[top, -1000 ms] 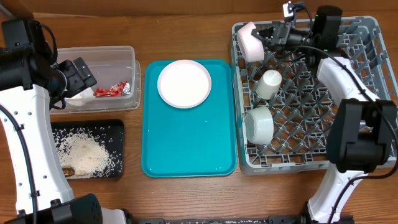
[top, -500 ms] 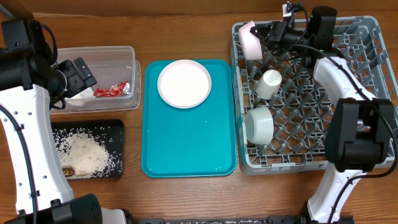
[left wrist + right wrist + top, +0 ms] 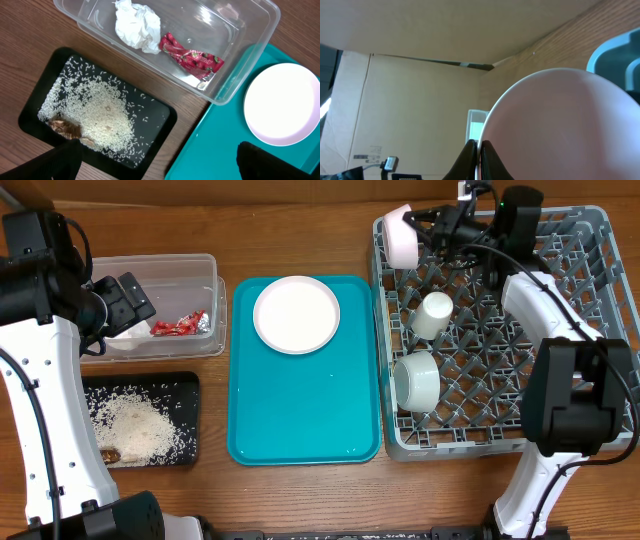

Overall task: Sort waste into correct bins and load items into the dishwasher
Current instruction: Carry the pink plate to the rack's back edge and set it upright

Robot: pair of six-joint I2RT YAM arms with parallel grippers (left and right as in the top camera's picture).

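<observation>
The right tool point(image 3: 418, 224) is pinched shut on the rim of the pale pink bowl point(image 3: 400, 236), holding it upright at the far left corner of the grey dish rack point(image 3: 570, 290), where a white cup point(image 3: 434, 314) and a pale bowl point(image 3: 416, 380) lie among the pegs. The left tool point(image 3: 125, 302) hangs wide and empty over the left end of the clear tub point(image 3: 170, 260), which holds the crumpled napkin point(image 3: 136, 26) and red wrapper point(image 3: 192, 59). There's rice point(image 3: 102, 117) in the black tray point(image 3: 190, 420) beside it, and a white plate point(image 3: 296, 314) sits on the teal tray point(image 3: 300, 410).

You're looking at a wooden counter point(image 3: 300, 220) carrying a clear tub point(image 3: 160, 259), black tray point(image 3: 186, 394), teal tray point(image 3: 300, 410) and grey dish rack point(image 3: 480, 375).
</observation>
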